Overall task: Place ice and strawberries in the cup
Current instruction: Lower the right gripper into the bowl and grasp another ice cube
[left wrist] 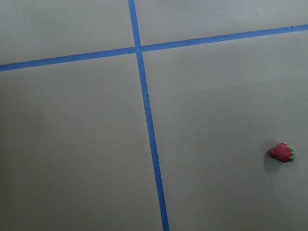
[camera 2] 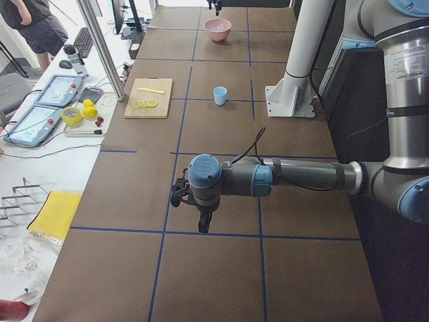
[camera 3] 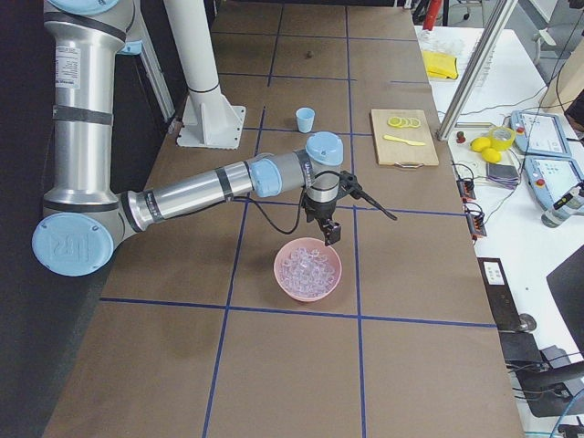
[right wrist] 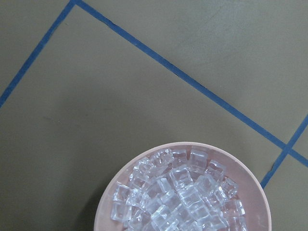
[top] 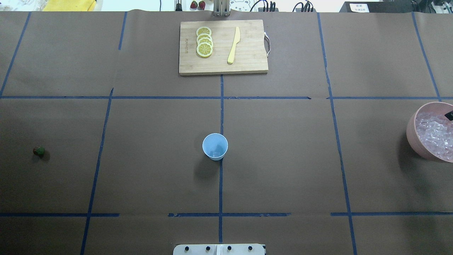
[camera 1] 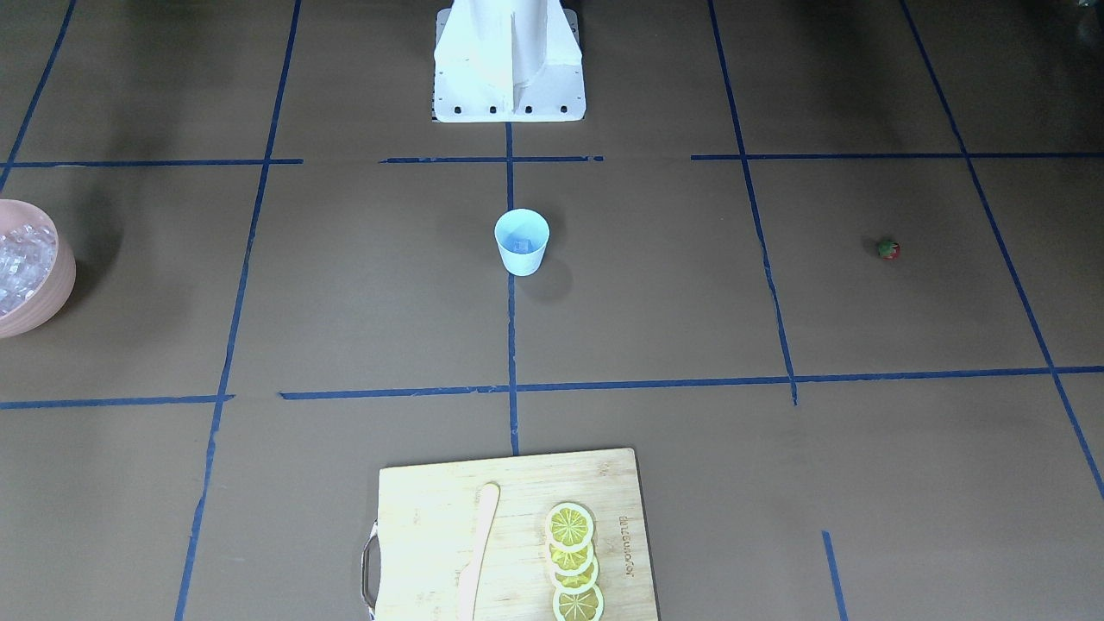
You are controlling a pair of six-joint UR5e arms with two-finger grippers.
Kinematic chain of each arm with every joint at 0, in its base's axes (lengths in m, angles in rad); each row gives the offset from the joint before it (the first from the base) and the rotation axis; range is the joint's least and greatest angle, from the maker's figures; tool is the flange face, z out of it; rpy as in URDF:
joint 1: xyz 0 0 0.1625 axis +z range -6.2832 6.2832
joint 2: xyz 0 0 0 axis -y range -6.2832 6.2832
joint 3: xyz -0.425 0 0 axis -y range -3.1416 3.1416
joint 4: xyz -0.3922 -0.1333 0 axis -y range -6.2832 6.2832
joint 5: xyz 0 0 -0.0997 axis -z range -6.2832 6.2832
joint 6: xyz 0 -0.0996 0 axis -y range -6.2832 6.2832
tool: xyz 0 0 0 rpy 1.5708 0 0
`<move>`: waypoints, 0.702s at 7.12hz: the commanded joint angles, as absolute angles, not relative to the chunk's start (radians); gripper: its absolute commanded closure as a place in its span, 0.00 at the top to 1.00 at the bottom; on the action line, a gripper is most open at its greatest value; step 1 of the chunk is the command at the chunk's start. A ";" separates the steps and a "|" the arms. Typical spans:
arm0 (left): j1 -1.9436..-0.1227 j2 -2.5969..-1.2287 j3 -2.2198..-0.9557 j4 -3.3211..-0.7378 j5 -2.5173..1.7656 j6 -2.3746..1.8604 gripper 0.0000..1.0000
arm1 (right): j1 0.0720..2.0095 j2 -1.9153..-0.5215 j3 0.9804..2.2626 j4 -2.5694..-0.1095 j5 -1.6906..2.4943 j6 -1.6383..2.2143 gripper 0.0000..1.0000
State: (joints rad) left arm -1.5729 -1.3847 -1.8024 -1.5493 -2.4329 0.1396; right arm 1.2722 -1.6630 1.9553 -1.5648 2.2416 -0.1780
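The pale blue cup (camera 1: 522,241) stands upright at the table's middle; it also shows in the overhead view (top: 214,146). A clear cube seems to lie inside it. The ice (top: 433,132) fills a pink bowl (top: 412,138), seen close in the right wrist view (right wrist: 178,192). The strawberry (top: 39,151) lies alone on the table on the robot's left, also in the left wrist view (left wrist: 281,152). My left gripper (camera 2: 203,227) hangs over that side of the table. My right gripper (camera 3: 330,235) hangs just above the bowl's far rim. I cannot tell whether either is open or shut.
A wooden cutting board (top: 247,63) with lemon slices (top: 204,41) and a pale knife (top: 233,46) lies at the table's far edge. The robot's white base (camera 1: 509,60) stands behind the cup. Blue tape lines cross the brown table.
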 commanded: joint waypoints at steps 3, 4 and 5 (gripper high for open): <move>-1.572 -1.384 -1.802 -1.549 -2.433 0.140 1.00 | 1.210 -1.683 1.921 -1.490 2.238 -0.103 0.99; -1.572 -1.384 -1.802 -1.549 -2.433 0.140 1.00 | 1.210 -1.690 1.887 -1.430 2.238 -0.100 0.99; -1.572 -1.384 -1.804 -1.549 -2.433 0.140 1.00 | 1.210 -1.698 1.856 -1.373 2.238 -0.086 0.99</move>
State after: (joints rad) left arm -1.5725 -1.3836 -1.8029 -1.5493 -2.4329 0.1396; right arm 1.2130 -1.6897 1.8910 -1.4379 2.2381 -0.1030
